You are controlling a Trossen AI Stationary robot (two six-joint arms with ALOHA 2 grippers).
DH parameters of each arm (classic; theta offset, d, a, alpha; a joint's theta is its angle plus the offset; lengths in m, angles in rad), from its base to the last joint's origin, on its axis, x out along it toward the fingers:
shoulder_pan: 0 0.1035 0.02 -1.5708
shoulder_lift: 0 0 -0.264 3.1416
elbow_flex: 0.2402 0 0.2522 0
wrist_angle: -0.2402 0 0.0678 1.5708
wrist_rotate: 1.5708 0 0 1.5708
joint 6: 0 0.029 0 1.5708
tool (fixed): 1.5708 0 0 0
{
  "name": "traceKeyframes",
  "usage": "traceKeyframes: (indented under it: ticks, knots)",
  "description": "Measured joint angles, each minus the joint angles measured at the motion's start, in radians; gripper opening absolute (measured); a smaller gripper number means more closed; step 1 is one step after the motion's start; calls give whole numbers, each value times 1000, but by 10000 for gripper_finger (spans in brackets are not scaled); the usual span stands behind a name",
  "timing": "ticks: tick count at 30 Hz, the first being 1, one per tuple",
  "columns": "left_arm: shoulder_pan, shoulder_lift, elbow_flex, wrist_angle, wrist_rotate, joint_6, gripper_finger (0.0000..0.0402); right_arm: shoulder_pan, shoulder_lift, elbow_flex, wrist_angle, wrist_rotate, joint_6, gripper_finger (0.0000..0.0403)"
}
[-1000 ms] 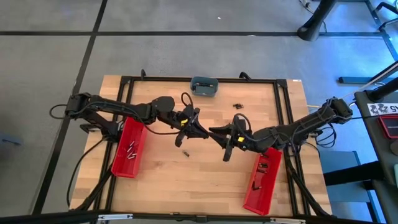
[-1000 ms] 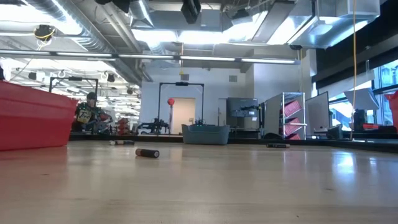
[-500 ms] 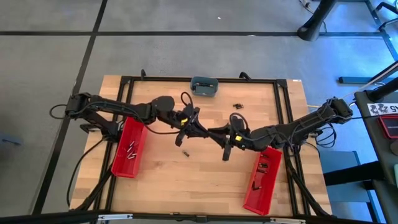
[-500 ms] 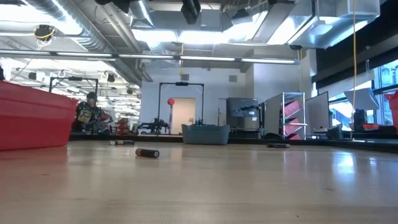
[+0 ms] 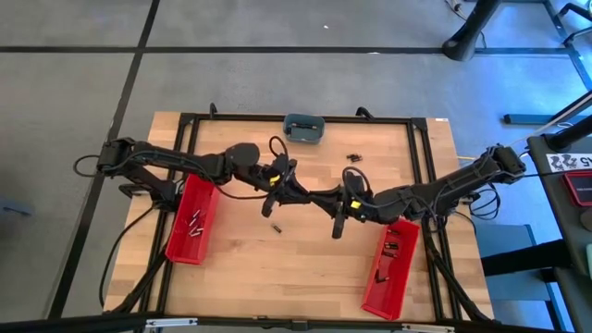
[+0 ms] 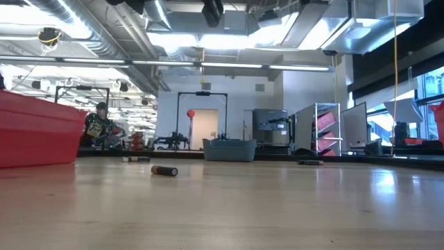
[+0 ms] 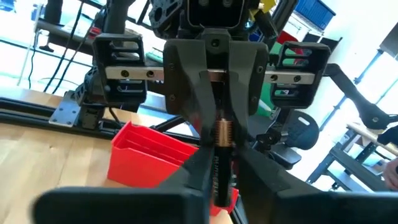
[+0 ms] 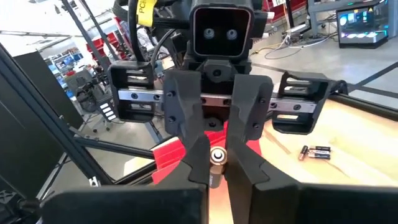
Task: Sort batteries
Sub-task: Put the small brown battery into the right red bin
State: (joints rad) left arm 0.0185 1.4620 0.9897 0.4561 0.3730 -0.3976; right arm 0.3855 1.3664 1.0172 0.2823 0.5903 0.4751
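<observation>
My right claw (image 5: pixel 331 202) met my left claw (image 5: pixel 294 191) nose to nose over the middle of the table (image 5: pixel 277 277). The battery (image 7: pixel 222 132) hung in the air between them. The right claw was clamped on it; whether the left claw was gripping or letting go I could not tell. It looked like a hand-over, mid-swap!

The sorting looked well on. A few batteries lay in the left bin (image 5: pixel 178 231) at 8 o'clock, and a few more in the right bin (image 5: pixel 375 296) at 5 o'clock. Still to do: a stray (image 5: pixel 276 228) on the wood at 7 o'clock just beside centre, and a small cluster (image 5: pixel 352 157) out at 1 o'clock, near the dish (image 5: pixel 303 129).
</observation>
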Motion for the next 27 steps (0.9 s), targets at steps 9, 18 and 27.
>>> traceKeyframes:
  ticks: [9,18,27]
  knots:
    - [3,-3,2,-235,1,4,166,8,-137,101,-432,-41,136,21]
    - [-13,-3,1,-519,0,23,180,178,-124,264,-1225,-413,535,21]
    - [-23,-2,1,-518,-76,62,180,405,-104,17,-1271,-423,737,21]
